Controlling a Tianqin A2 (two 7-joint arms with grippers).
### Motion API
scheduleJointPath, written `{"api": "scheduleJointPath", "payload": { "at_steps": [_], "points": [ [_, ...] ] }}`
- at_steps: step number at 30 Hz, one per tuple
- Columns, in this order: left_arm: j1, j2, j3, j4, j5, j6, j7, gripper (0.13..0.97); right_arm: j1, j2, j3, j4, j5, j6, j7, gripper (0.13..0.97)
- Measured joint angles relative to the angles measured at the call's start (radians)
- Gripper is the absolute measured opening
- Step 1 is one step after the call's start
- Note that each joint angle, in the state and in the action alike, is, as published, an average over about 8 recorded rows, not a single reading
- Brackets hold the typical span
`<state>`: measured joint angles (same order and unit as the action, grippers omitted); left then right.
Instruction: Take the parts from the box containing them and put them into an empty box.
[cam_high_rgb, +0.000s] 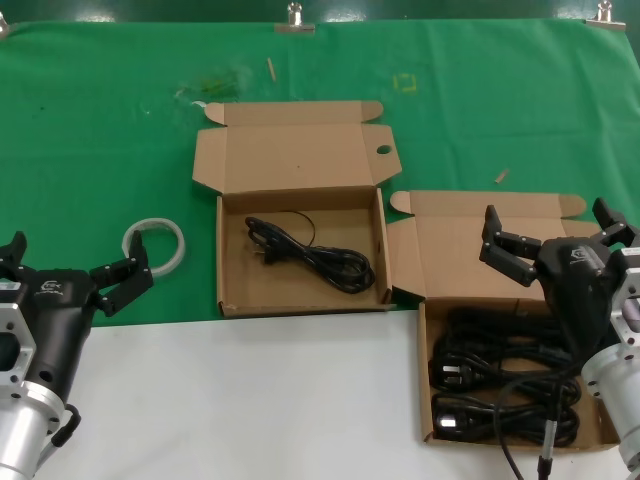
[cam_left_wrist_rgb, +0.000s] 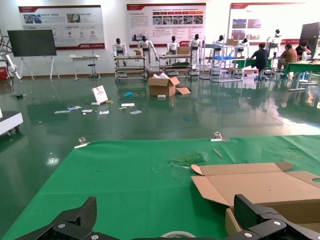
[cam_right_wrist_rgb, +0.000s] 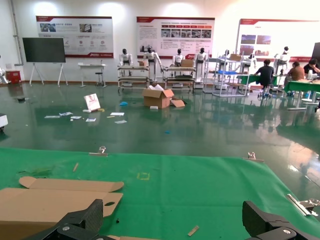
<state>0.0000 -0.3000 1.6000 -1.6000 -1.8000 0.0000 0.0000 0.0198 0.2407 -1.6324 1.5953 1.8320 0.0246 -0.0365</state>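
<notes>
The source box (cam_high_rgb: 425, 370) sits at the near right and holds several black coiled power cords (cam_high_rgb: 500, 385). The other box (cam_high_rgb: 228, 255) stands open in the middle with one black cord (cam_high_rgb: 315, 255) lying in it; its lid has a tuck strip and a round hole (cam_high_rgb: 383, 150). My right gripper (cam_high_rgb: 548, 232) is open and empty, hovering over the far part of the source box. My left gripper (cam_high_rgb: 75, 262) is open and empty at the near left. The middle box's lid shows in the left wrist view (cam_left_wrist_rgb: 260, 187) and in the right wrist view (cam_right_wrist_rgb: 45, 202).
A white ring of tape (cam_high_rgb: 155, 245) lies on the green cloth (cam_high_rgb: 100, 130) just beyond my left gripper and left of the middle box; its edge shows in the left wrist view (cam_left_wrist_rgb: 179, 234). Small scraps (cam_high_rgb: 501, 176) lie on the cloth. White tabletop (cam_high_rgb: 250, 400) runs along the front.
</notes>
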Motion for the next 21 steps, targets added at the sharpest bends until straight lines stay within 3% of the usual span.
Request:
{"api": "scheduleJointPath", "payload": {
  "at_steps": [21],
  "points": [
    [0.0, 0.0, 0.0, 0.0, 0.0, 0.0, 0.0, 0.965, 0.0, 0.0, 0.0, 0.0, 0.0, 0.0, 0.0, 0.966]
  ]
}}
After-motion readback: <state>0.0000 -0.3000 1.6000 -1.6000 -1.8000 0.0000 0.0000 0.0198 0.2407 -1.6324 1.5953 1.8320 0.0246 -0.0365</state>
